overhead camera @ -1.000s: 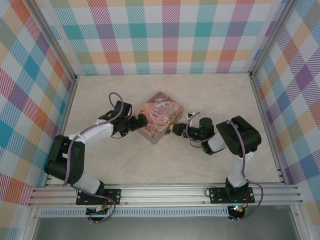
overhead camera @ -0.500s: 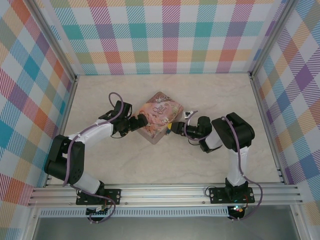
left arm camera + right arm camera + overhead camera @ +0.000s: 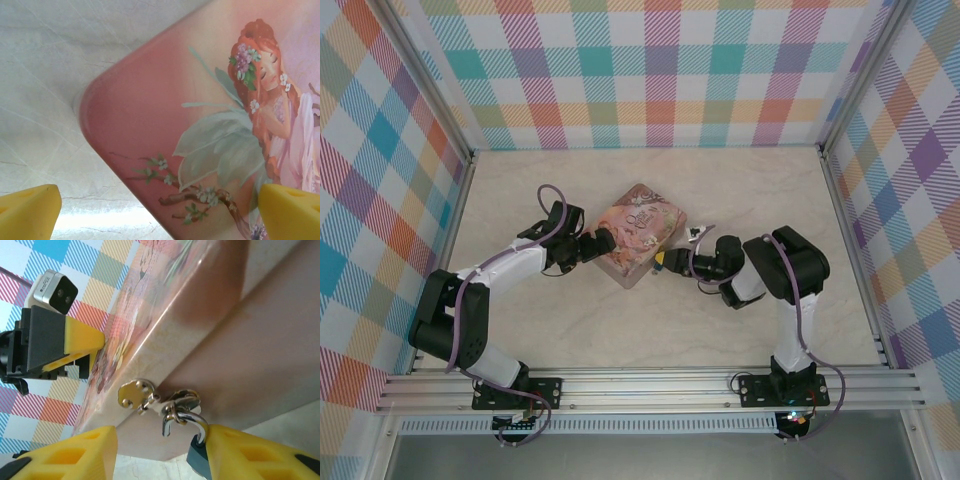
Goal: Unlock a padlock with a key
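Beige table [image 3: 570,330]: right tool [image 3: 667,262] level beside tin [image 3: 638,238] (elbow bent).

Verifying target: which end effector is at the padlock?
The right end effector: the padlock hangs from the tin's clasp between its fingers. The left end effector stands open at the tin's opposite side.

Tin [image 3: 642,232]: one was seen.
Padlock [image 3: 197,462]: one was seen.
Pincers: two were seen, the left pincer [image 3: 160,212] and the right pincer [image 3: 160,455].

Black arms [image 3: 798,262], white forearm shells [image 3: 505,266], purple cables [image 3: 546,192], yellow tool fingers [image 3: 250,452]
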